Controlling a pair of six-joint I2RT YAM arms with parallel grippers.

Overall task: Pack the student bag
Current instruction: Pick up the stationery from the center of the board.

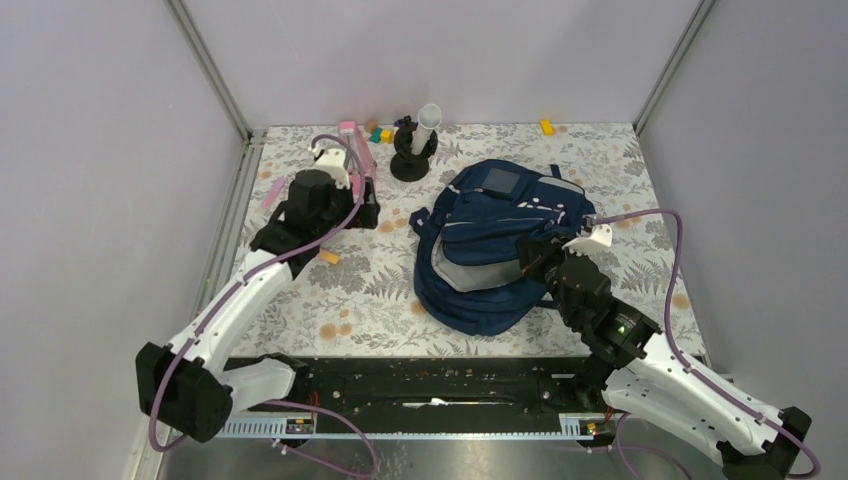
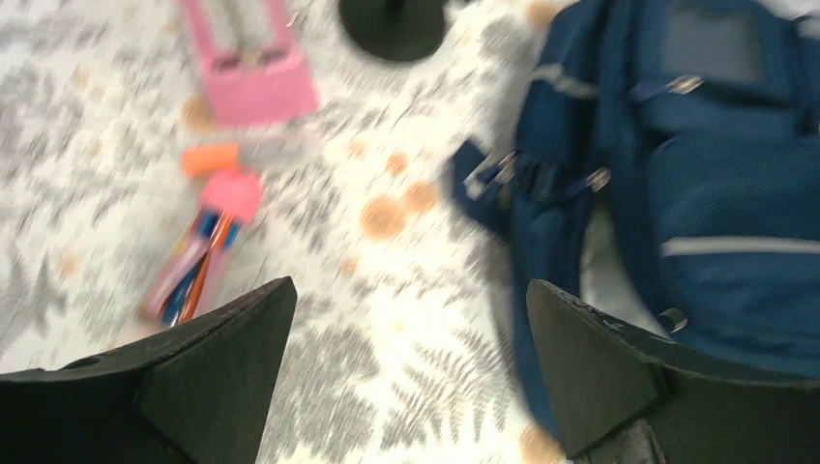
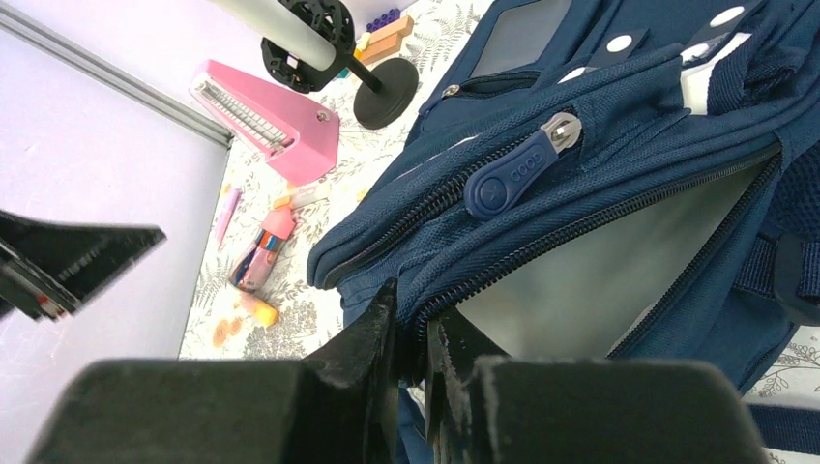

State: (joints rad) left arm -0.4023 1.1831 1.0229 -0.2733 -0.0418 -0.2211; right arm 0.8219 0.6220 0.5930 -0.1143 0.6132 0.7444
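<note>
**Inspector:** Location of the student bag (image 1: 495, 245)?

**Assistant:** It lies flat on the flower-patterned table (image 1: 350, 300), right of centre and in front of the right arm. It is navy, with a grey panel on the front pocket. Its main compartment gapes, showing the light grey lining (image 3: 600, 271). A blue zip pull (image 3: 517, 169) rests on the fabric just above that opening.

**Inspector:** Right gripper (image 3: 414, 358)?

**Assistant:** The jaws are closed on the student bag. The wrist view shows the zippered rim of the opening pinched between the two black fingers (image 3: 372, 333), at the edge nearest the arm. The overhead view agrees, with the gripper sitting at the bag's right side against the fabric.

**Inspector:** Left gripper (image 2: 411, 367)?

**Assistant:** The jaws stand wide apart with nothing between them. It hangs above the table to the left of the bag, clear of it. Its wrist picture is blurred, so fine detail there is unreliable.

**Inspector:** Other items on the surface?

**Assistant:** A pink metronome stands at the left, near the back wall. Just beside it, toward the centre, is a black stand (image 1: 413, 160) carrying a white tube (image 1: 428, 120). A pink pen pouch (image 2: 198, 256) with coloured pens showing lies nearer than the metronome, beneath the left gripper's view. A small orange piece (image 1: 328, 257) lies on the table between the left arm and the bag. A yellow block (image 1: 547, 126) sits at the back edge, well apart from the rest.

**Inspector:** Anything inside the bag?

**Assistant:** Only lining is visible through the gap. The interior beyond it cannot be made out.
</note>
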